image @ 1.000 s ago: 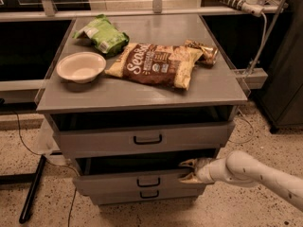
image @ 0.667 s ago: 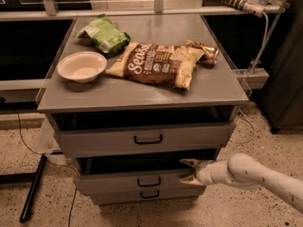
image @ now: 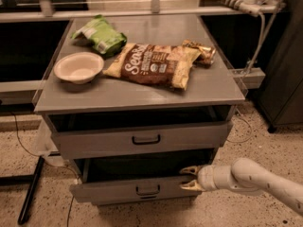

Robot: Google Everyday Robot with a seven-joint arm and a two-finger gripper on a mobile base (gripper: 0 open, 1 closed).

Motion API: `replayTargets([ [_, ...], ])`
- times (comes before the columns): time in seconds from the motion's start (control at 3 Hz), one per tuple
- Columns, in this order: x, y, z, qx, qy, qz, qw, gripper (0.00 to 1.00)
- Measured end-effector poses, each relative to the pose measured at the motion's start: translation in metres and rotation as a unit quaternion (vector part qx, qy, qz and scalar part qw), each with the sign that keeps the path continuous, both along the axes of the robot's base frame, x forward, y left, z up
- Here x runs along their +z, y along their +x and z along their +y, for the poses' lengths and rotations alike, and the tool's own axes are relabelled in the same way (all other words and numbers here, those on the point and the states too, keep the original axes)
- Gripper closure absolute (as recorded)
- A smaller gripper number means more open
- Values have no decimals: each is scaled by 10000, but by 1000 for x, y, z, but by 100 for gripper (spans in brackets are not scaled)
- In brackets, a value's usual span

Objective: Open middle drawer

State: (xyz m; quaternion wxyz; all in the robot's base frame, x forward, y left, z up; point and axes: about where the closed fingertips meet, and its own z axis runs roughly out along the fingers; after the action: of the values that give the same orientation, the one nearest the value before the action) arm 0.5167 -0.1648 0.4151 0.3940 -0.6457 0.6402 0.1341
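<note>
A: Drawer position?
B: Wide grey metal middle drawer [image: 113, 191], black bar handle, partly pulled out below the taller grey top drawer [image: 94, 143].
A: Claw?
B: Gold-tipped gripper [image: 189, 178] at the drawer's right front end, fingers spread, straddling the front panel.

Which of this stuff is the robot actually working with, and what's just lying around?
In the job: middle drawer, partly pulled out; end effector, fingers apart at its right end.
Lying about on top: white bowl, green bag, brown snack bag, gold wrapper.
</note>
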Motion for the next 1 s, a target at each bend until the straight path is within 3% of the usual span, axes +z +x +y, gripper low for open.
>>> replayTargets([
  [0.33, 6, -1, 1, 0, 0, 0, 10000, 100],
  [1.0, 8, -14, -2, 10, -7, 31, 10000, 100],
])
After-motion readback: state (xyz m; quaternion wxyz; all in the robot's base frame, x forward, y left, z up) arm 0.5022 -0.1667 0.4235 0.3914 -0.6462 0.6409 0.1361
